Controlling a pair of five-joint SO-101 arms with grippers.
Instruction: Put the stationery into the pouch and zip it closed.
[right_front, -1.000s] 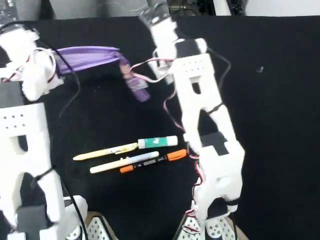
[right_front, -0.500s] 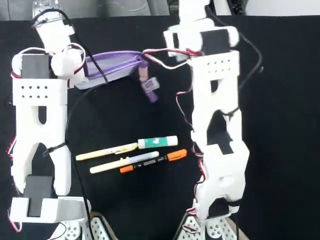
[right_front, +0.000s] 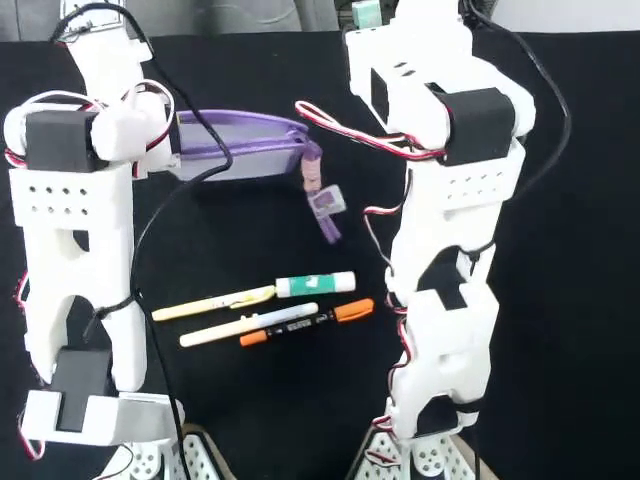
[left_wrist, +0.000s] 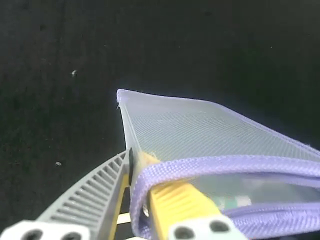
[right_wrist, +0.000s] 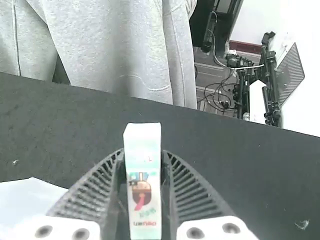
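Purple mesh pouch (right_front: 240, 140): held over the black table (right_front: 560, 300), one end pinched in the left gripper (left_wrist: 132, 170); soft and floppy, probably best taken by its bound rim.
Right gripper (right_wrist: 142, 155): clamped on a small eraser (right_wrist: 143, 140), seemingly light and rigid.
Pens (right_front: 260, 318), glue stick (right_front: 315, 284): lying between the arms.

1. The left arm (right_front: 60, 195) and the right arm (right_front: 450, 330) wall in a narrow lane at the middle of the bench (right_front: 580, 150).
2. The pouch (right_front: 240, 145) crosses it near the far edge, its tag (right_front: 325, 203) dangling beside the right arm.
3. The pens (right_front: 262, 322) and a glue stick (right_front: 315, 285) lie across it nearer the front edge.
4. Bare bench shows between pouch and pens.
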